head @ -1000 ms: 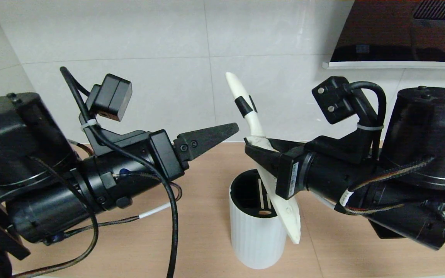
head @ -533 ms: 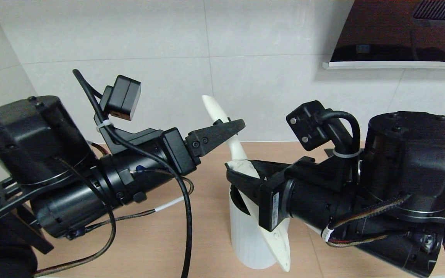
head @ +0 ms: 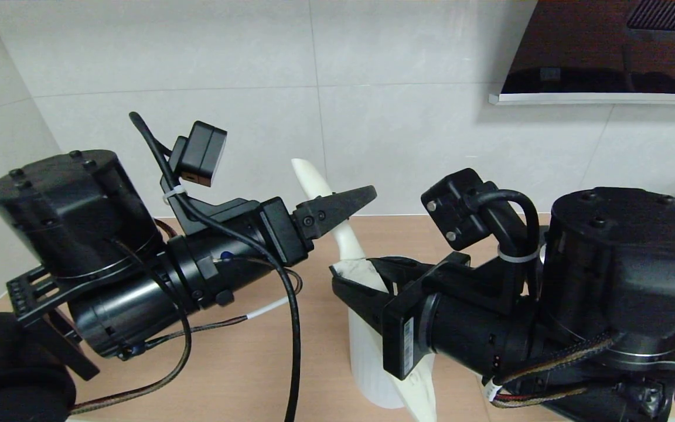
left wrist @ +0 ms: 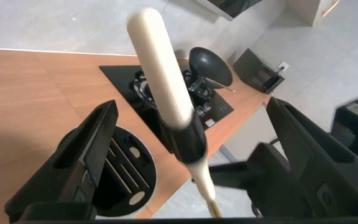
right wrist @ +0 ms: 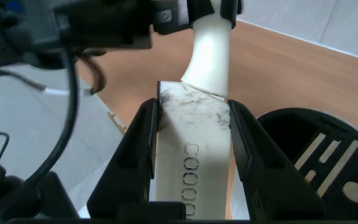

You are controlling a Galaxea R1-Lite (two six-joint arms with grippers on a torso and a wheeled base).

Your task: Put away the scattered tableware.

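Observation:
A white knife [head: 346, 241] with a black band on its handle [left wrist: 188, 134] stands tilted above a white ribbed utensil holder [head: 364, 363]. My right gripper [head: 354, 280] is shut on the knife's flat blade [right wrist: 194, 163], just over the holder's black slotted top [right wrist: 319, 163]. My left gripper [head: 354, 202] is open, its two fingers [left wrist: 86, 155] wide apart on either side of the handle near the band, not touching it. The handle's rounded tip [head: 305, 171] points up and back toward the wall.
The holder stands on a wooden counter [head: 244, 363] against a tiled wall. A black cooktop [left wrist: 126, 78] with a dark pan [left wrist: 210, 62] lies farther along the counter. A range hood [head: 607, 53] hangs at the upper right.
My right gripper has carried the knife down and to the left, over the holder. My left gripper has moved right until the handle lies between its open fingers.

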